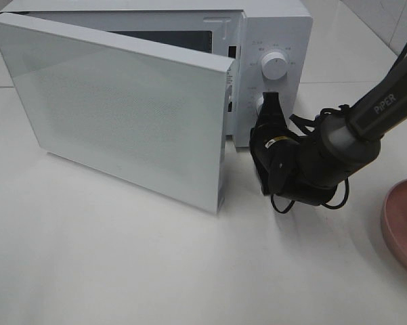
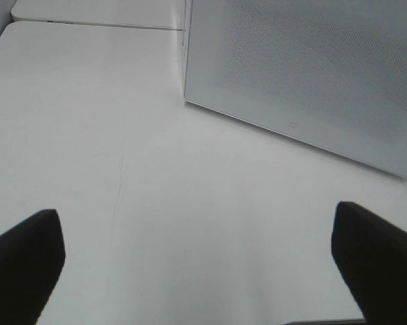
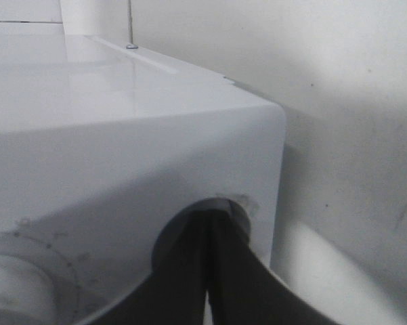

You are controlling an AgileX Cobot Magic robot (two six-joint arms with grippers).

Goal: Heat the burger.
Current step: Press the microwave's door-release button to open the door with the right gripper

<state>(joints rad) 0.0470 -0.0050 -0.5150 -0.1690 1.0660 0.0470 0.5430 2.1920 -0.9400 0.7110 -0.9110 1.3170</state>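
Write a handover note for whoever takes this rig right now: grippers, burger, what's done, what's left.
Left gripper: open, empty, hovering over the white tabletop beside the white microwave door.
Right gripper: fingers shut, holding nothing, tips at the lower round dial of the white microwave oven.
No burger shows in any view, and none on the visible part of the round pink plate. It may be inside the oven, but I cannot tell.
Done: nothing confirmable.
Left: check the burger is inside, shut the door (it stands ajar), set the dial.
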